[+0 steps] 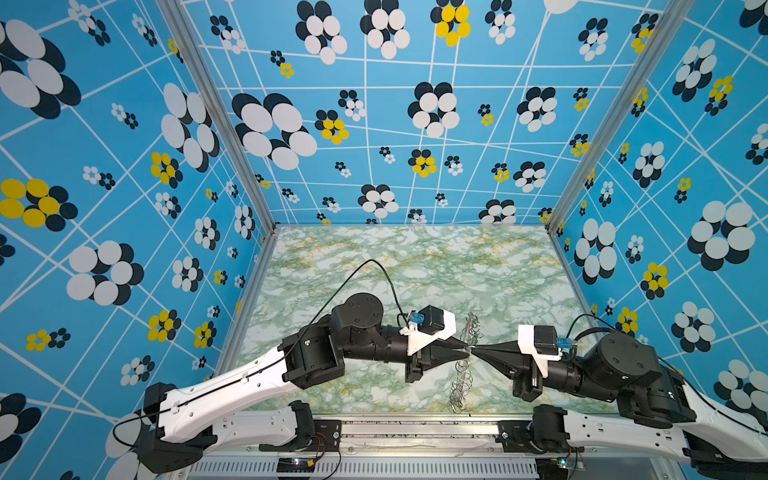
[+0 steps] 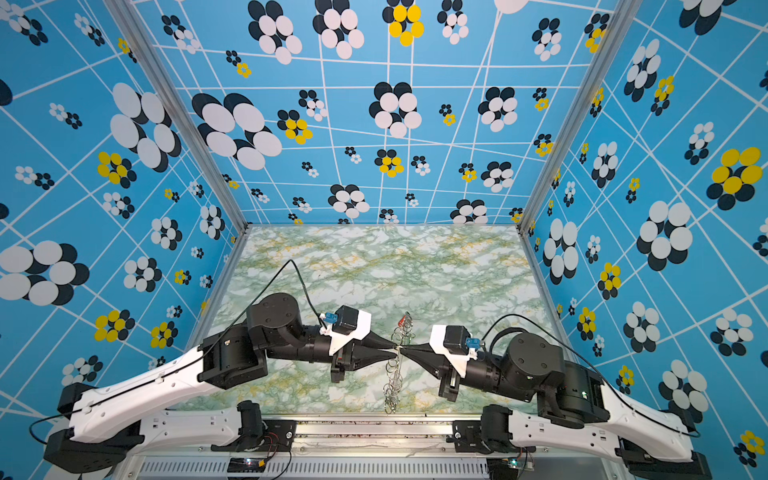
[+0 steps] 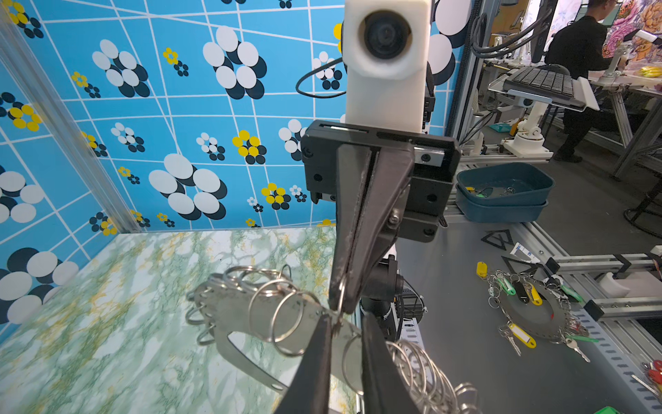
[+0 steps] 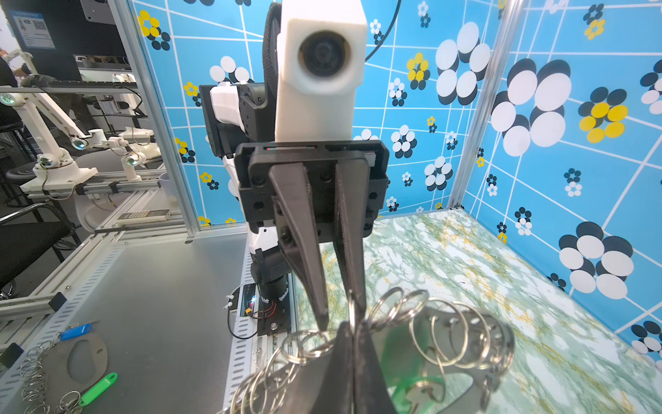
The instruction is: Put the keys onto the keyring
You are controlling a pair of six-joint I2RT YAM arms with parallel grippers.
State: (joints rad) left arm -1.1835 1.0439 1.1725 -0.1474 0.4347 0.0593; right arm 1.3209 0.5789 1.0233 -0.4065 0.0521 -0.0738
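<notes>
Over the green-marbled tabletop, toward its 6 o'clock edge, the keyring is held up edge-on. In both top views its row of wire rings runs from 12 to 6 o'clock. The right gripper reaches in from 3 o'clock, jaws pressed together on one ring at the plate's rim. The left gripper meets it from 9 o'clock, jaws slightly apart astride a neighbouring ring. A red key tag shows at the keyring's 12 o'clock end. In the right wrist view a blurred green key tag shows beside the plate.
</notes>
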